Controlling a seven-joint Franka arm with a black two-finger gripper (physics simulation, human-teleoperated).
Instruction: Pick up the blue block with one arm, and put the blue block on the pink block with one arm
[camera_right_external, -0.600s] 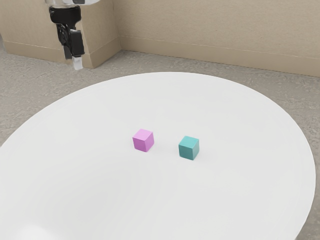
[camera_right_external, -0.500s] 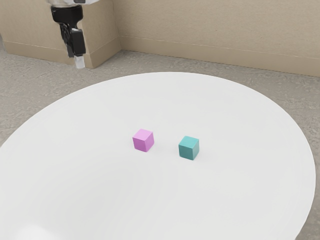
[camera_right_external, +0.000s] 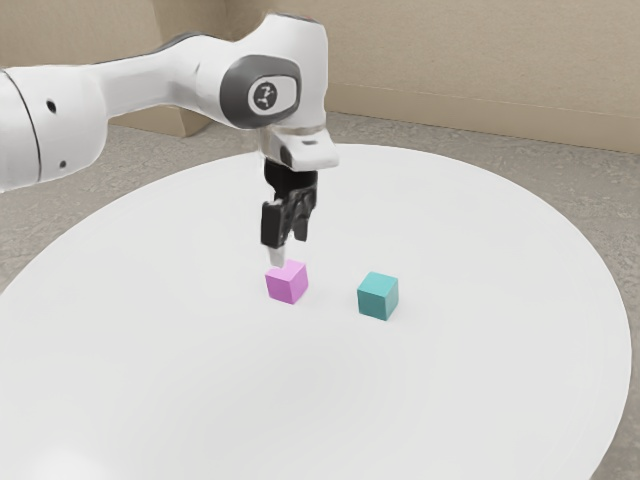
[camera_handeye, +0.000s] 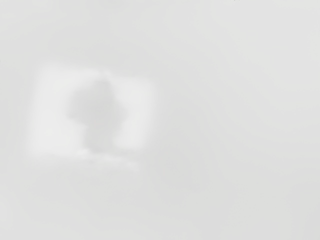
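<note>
**A:** Gripper (camera_right_external: 277, 256) pointing straight down over the round white table (camera_right_external: 470, 400), at the end of the white arm (camera_right_external: 130, 90) that sweeps in from the exterior view's left. Its tip sits right at the upper edge of the pink block (camera_right_external: 287, 283), on the side toward the exterior view's left.

**B:** Touching it?

**A:** Can't say from this angle. Tip and block overlap in the picture, but the tip could be just above or just behind. Whether the gripper is spread or pressed together, I cannot tell either.

**B:** And the blue block (camera_right_external: 378, 296)?

**A:** Down flat on the table, to the exterior view's right of the pink block, near it with a strip of white showing between them. It reads more teal than blue. It's apart from the gripper, with the pink block between the two.

**B:** How do the blocks sit?

**A:** Each rests flat on one face, turned so a vertical edge faces the camera.

**B:** What's the wrist camera giving us?

**A:** Pale, hazy white, with a soft dark blotch (camera_handeye: 97, 117) inside a brighter, roughly rectangular patch (camera_handeye: 135, 100). It's too blurred to name.

**B:** Surroundings?

**A:** Speckled grey floor (camera_right_external: 600, 190) around the table, beige wall (camera_right_external: 480, 50) behind it.
</note>
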